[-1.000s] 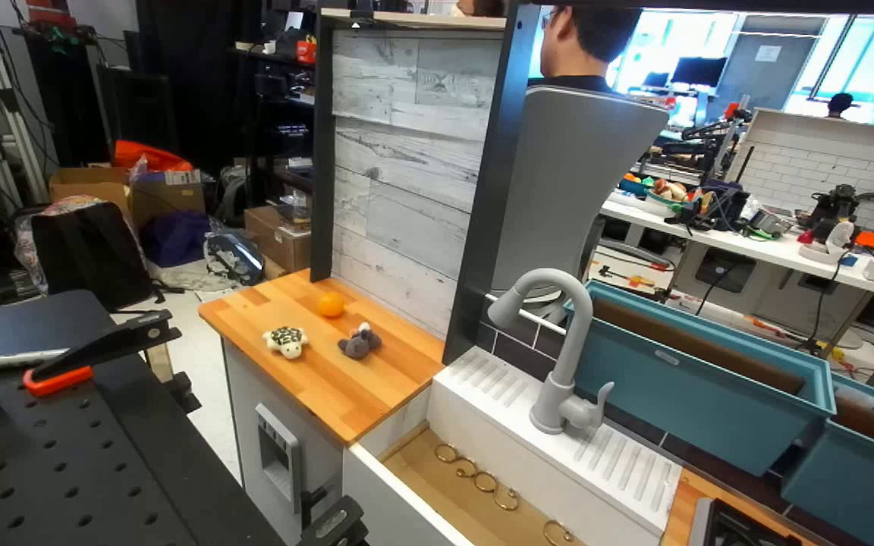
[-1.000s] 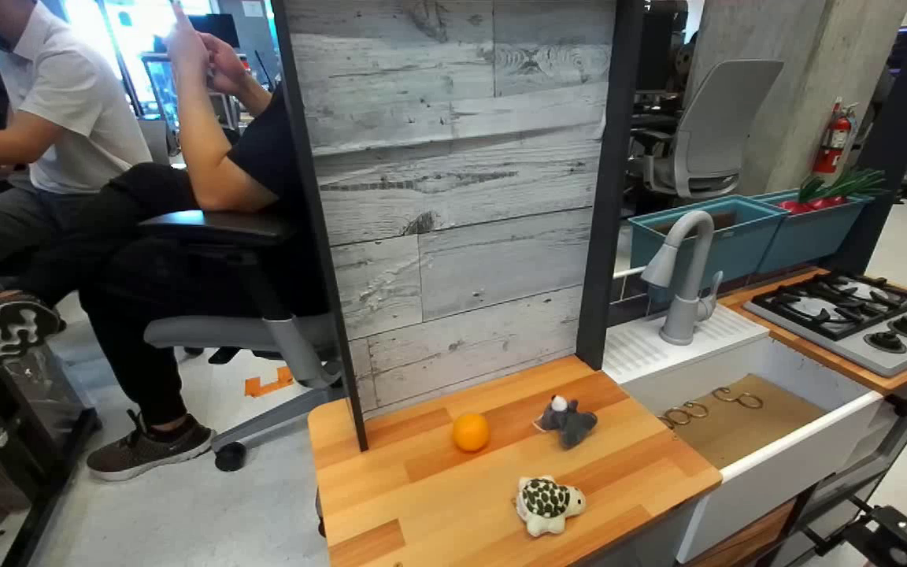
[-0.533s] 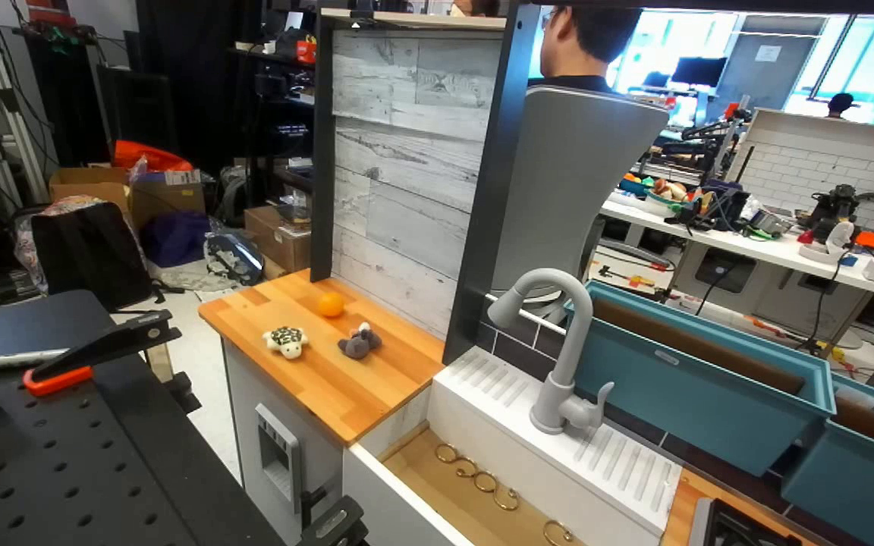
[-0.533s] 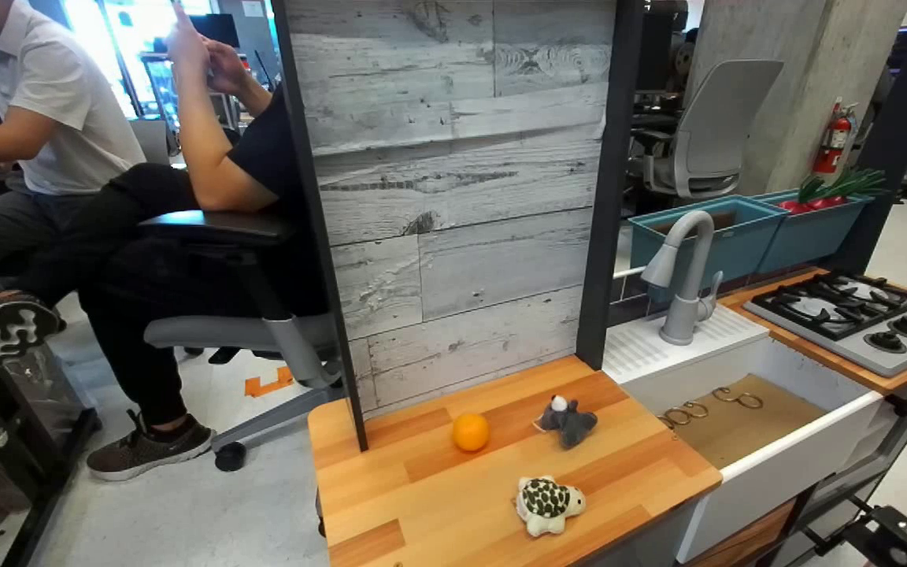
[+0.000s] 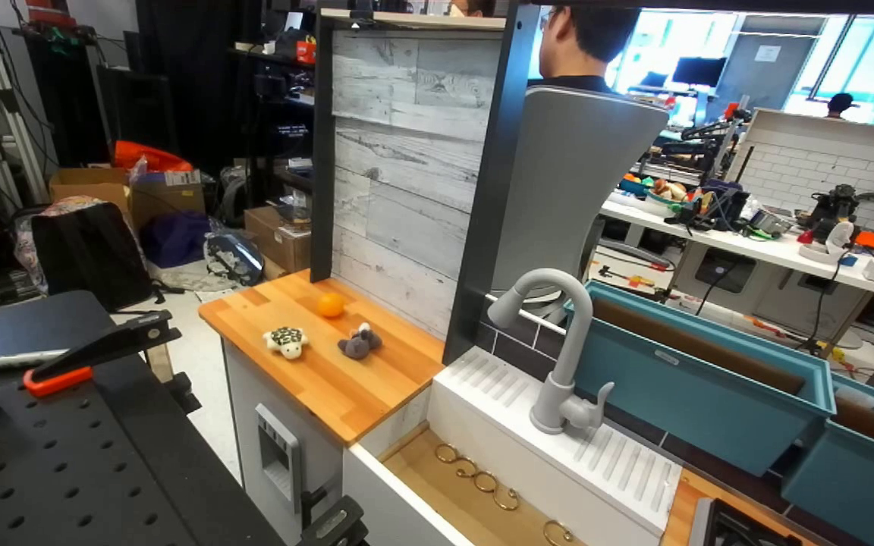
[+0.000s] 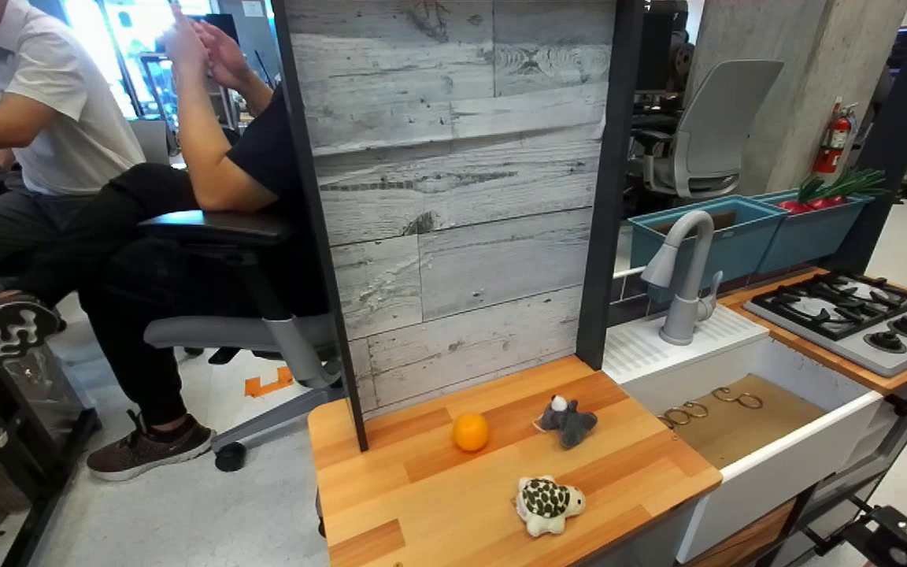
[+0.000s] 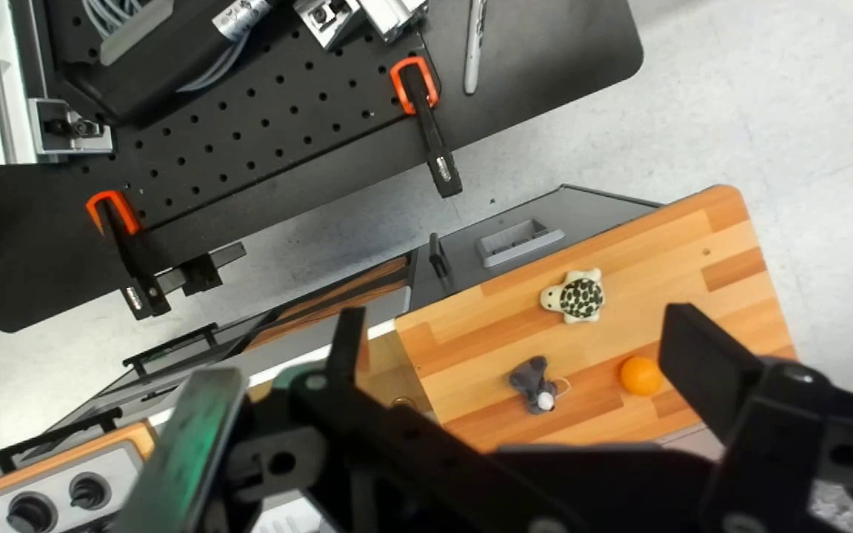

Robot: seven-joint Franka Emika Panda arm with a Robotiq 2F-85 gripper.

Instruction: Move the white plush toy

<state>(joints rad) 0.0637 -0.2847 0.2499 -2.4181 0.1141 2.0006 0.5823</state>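
A black two-fingered robot gripper (image 7: 514, 318), its fingers spread wide with clear air between them, is well apart from the things below. Past the fingertips lies one striped wooden countertop (image 7: 471, 355) carrying three objects, each apart from the others. In the wrist view, one cream plush turtle (image 7: 577, 296) with a dark-green spotted shell, the task's toy, shows at the mouth of the gap between the fingers. Deeper in the gap shows one small grey plush animal (image 7: 532, 383); one smooth orange ball (image 7: 640, 375) appears beside one finger. Beyond the tips, two black-and-orange clamps (image 7: 432, 141) sit on one black perforated table (image 7: 282, 133).
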